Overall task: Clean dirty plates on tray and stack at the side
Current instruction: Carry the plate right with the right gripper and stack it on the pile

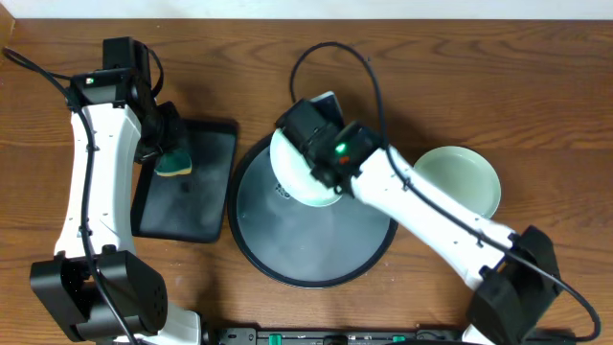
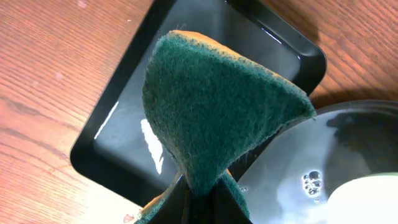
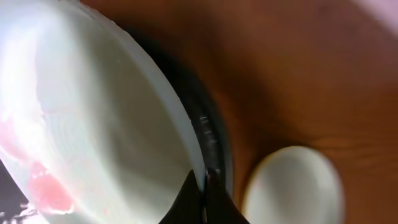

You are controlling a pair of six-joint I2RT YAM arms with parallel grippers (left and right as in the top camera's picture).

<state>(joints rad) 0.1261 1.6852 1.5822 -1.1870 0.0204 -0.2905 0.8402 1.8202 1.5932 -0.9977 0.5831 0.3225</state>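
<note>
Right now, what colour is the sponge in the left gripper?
The sponge is dark green; see left wrist view.

plate (image 3: 93, 124) blurry, cut off at left edge | L gripper hides part of sponge

Both arms are long white tubes with bulky black joints and black base blocks. The left arm (image 1: 91, 182) trails a black cable (image 1: 29, 65). The right arm (image 1: 431, 206) has a looping black cable (image 1: 326, 45) and a small green light (image 1: 338, 149).
</note>
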